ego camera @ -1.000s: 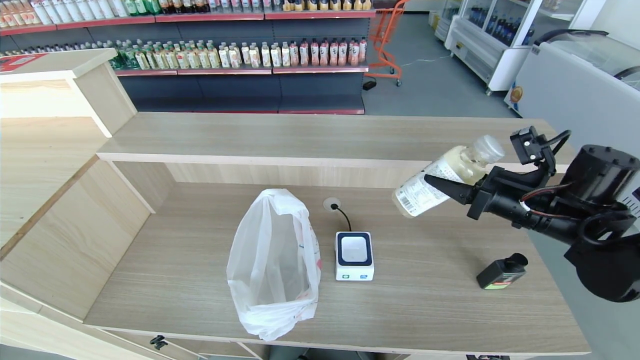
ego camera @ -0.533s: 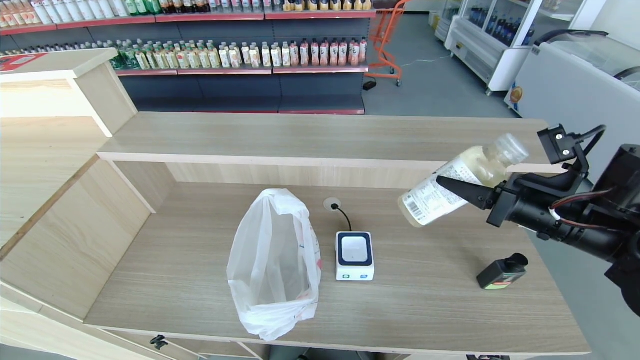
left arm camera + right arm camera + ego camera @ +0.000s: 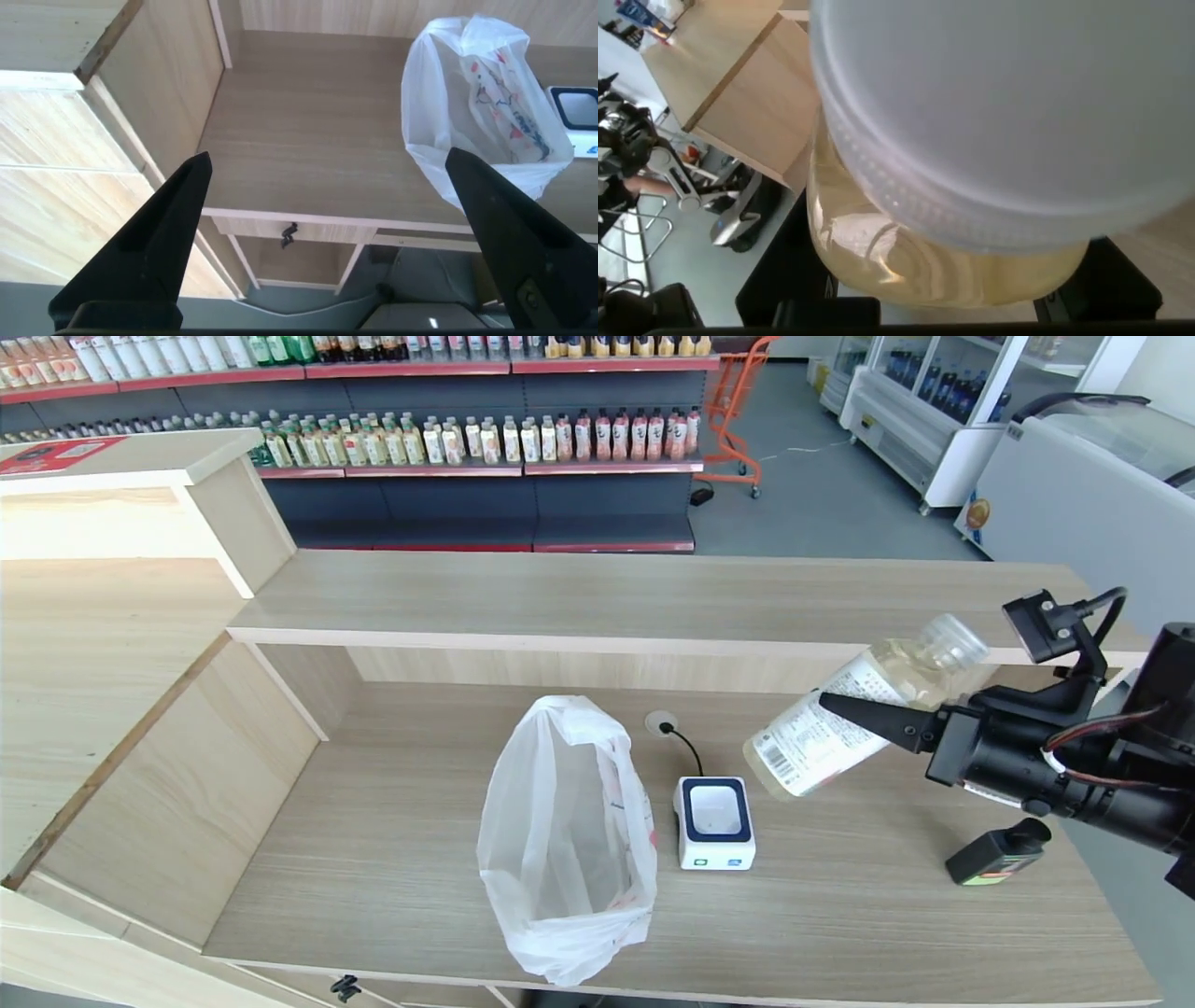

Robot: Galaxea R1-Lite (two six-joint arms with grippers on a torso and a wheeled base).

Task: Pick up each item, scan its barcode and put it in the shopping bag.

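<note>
right gripper (image 3: 848,711) clamps the tilted bottle (image 3: 805,751) in the air at 2 o'clock from the scanner (image 3: 714,821). shopping bag (image 3: 569,840) stands at the scanner's 9 o'clock. left gripper (image 3: 329,166) gapes wide, holding nothing.

The scanner (image 3: 714,821) stands just right of the shopping bag (image 3: 569,840) on the counter (image 3: 373,859).

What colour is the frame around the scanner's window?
Dark blue, on the small white box-shaped barcode scanner; clearest in the head view.
</note>
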